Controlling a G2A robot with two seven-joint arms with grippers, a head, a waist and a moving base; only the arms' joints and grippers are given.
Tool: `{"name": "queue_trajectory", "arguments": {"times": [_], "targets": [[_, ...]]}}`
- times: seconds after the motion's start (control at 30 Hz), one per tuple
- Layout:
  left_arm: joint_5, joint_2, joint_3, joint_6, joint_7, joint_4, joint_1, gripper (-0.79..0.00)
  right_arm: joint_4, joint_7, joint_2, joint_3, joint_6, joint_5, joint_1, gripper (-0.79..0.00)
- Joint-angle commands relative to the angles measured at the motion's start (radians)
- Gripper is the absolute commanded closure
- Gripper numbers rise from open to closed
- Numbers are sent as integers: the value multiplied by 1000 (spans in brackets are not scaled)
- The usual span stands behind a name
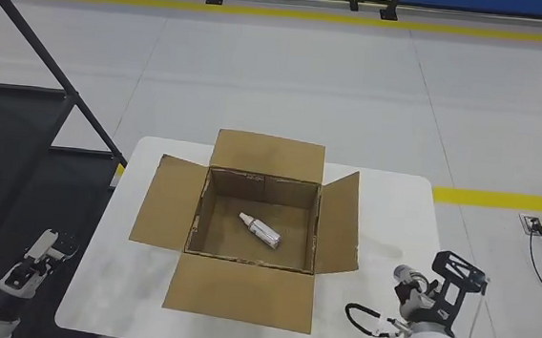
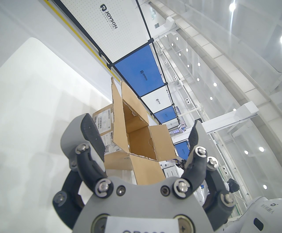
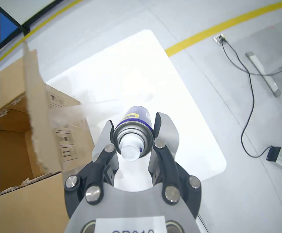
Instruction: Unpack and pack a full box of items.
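Right gripper [image 3: 134, 121] grips spray can [image 3: 137, 126] beside open cardboard box [image 1: 242, 293].
Left gripper [image 2: 142, 123]: jaws wide, empty. Small bottle [image 1: 260, 228] lies in box.

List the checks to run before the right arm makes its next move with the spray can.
1. Grip: ok. The right end effector is shut on the spray can, gripping it from both sides.
2. Can clear of the box: ok. It is beside the box, over the table.
3. Can resting on the table or lifted: lifted.
4. Box open: ok. It is folded out on all four sides.
5. Room inside: ok. One small bottle lies on the box floor.
6. Left end effector out of the way: ok. It is open and off the table's edge.
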Motion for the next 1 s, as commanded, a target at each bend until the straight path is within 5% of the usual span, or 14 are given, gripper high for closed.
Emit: {"name": "queue_trajectory", "arguments": {"times": [0.0, 0.3, 0.67, 0.97], "targets": [[0, 0, 0, 0, 0, 0, 0, -785, 0, 28, 2, 73, -44, 82, -10, 0], [0, 0, 0, 0, 0, 0, 0, -785, 283, 66, 17, 306, -247, 336, 138, 0], [0, 0, 0, 0, 0, 0, 0, -785, 577, 175, 31, 259, -259, 215, 387, 0], [0, 0, 0, 0, 0, 0, 0, -785, 661, 154, 34, 250, -252, 194, 425, 0]]}}
